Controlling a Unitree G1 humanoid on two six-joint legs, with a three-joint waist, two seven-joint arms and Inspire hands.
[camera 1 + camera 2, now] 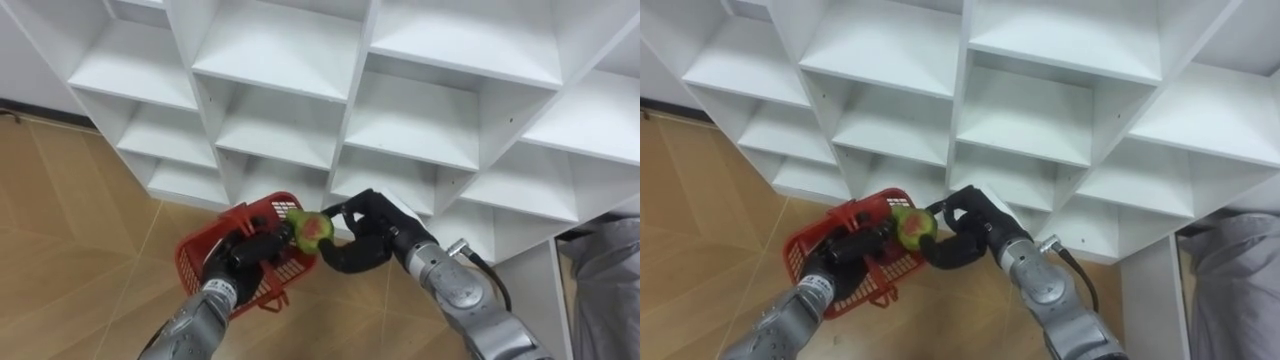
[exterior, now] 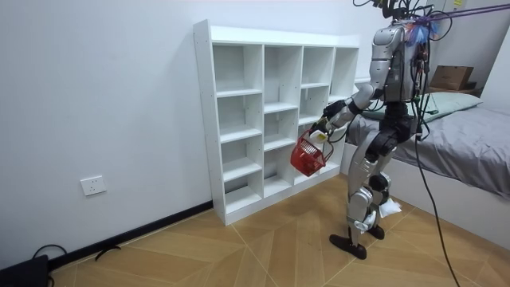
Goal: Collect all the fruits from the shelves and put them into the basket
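Low in the centre of the left eye view, the right robot hand (image 1: 368, 238) curls its fingers and thumb round a rounded fruit (image 1: 312, 230), green with a red blush. It holds the fruit at the upper right rim of a red basket (image 1: 194, 266). Whether the fruit touches that rim I cannot tell. The left robot hand (image 1: 246, 254), coming up from the lower left, has its fingers closed on the basket's top edge or handle and carries the basket above the wooden floor (image 1: 70, 220).

Across the upper frame the white closet (image 1: 420, 125) shows bare compartments. In the room view the robot stands facing it, with a bed (image 2: 466, 139) at the room view's right.

The fruit looks light and firm, with a smooth skin that could slip out of hard fingers and would probably bruise if squeezed or dropped. It is best gripped round its widest part, fingers on one side and thumb opposite, and let go low inside the basket.

The basket seems to be a light, fairly stiff plastic lattice. It may tip as weight goes in, so a firm grip at the middle of its handle suits it.
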